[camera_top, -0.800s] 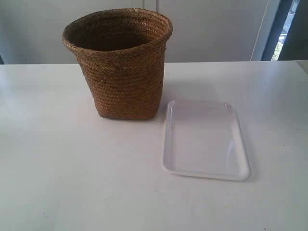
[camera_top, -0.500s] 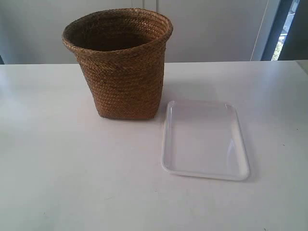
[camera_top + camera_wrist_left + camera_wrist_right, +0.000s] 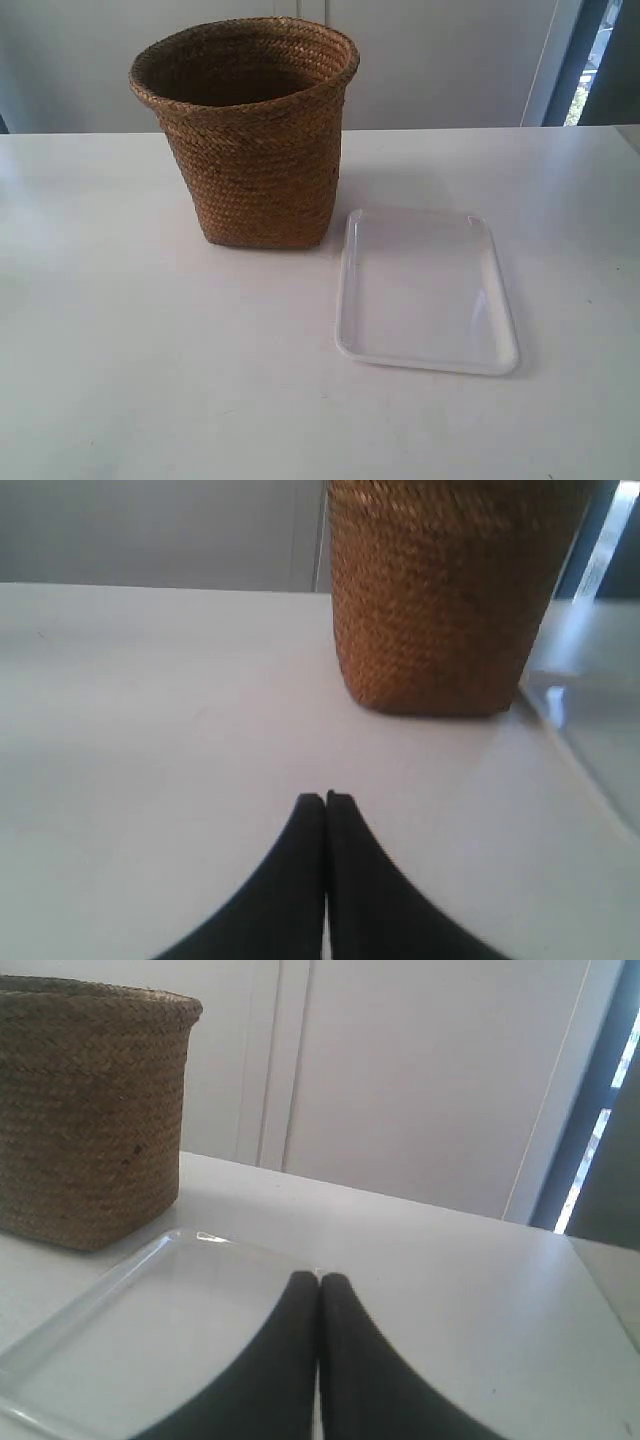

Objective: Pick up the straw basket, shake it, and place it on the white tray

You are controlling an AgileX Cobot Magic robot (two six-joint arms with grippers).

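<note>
The straw basket (image 3: 250, 140) stands upright on the white table, brown and woven, with a flared rim and dark inside. Beside its base lies the white tray (image 3: 427, 292), flat and glossy, with nothing on it. Neither arm shows in the exterior view. In the left wrist view my left gripper (image 3: 325, 798) is shut with nothing in it, well short of the basket (image 3: 440, 600). In the right wrist view my right gripper (image 3: 319, 1278) is shut and holds nothing, over the tray (image 3: 140, 1330), with the basket (image 3: 85, 1110) beyond.
The white table (image 3: 120, 350) spreads wide around both objects. A pale wall with panel seams (image 3: 440, 60) runs behind the table's far edge, and a dark window frame (image 3: 570, 60) stands at the back right.
</note>
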